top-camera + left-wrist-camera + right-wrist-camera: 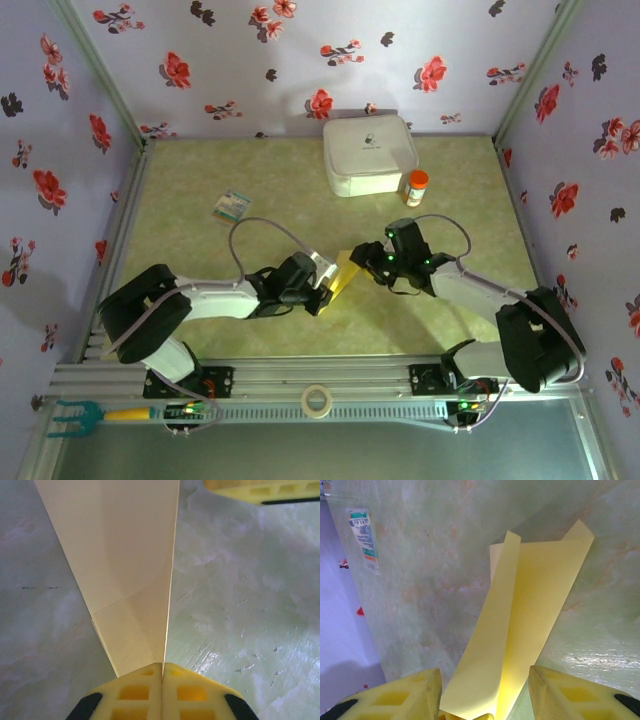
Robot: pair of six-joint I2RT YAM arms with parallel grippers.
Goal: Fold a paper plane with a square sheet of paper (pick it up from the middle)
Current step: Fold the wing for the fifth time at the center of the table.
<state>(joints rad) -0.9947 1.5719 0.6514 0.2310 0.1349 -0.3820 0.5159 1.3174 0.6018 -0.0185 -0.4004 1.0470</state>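
**A:** Checking the thin yellow square sheet of paper (345,275). Where is it?

**B:** Mid-desk (470,200), slightly toward the near edge, strung between both arms. It's part-folded into a long strip.

**A:** Jaws?

**B:** The left gripper (162,667) is fully closed, pinching one end of the sheet, with the paper fanning out of the seam. The right gripper (485,672) is about half open and the strip runs through the gap. That's not a clamp. Can't tell if the sheet's edges brush its fingers.

**A:** Handling?

**B:** My read: near weightless, floppy, stiff only along creases. One flap curls upward in the right wrist view. The surface is smooth, so it'll likely slide out of a pinch if tugged. It's fragile too: pull the arms apart and it tears or takes a stray crease.

**A:** Where to take it?

**B:** On the doubled layers by the fold line, near mid-strip, pinching flat through the thickness. Squeeze it edge-to-edge across the width and it just buckles. Keep slack between the arms.
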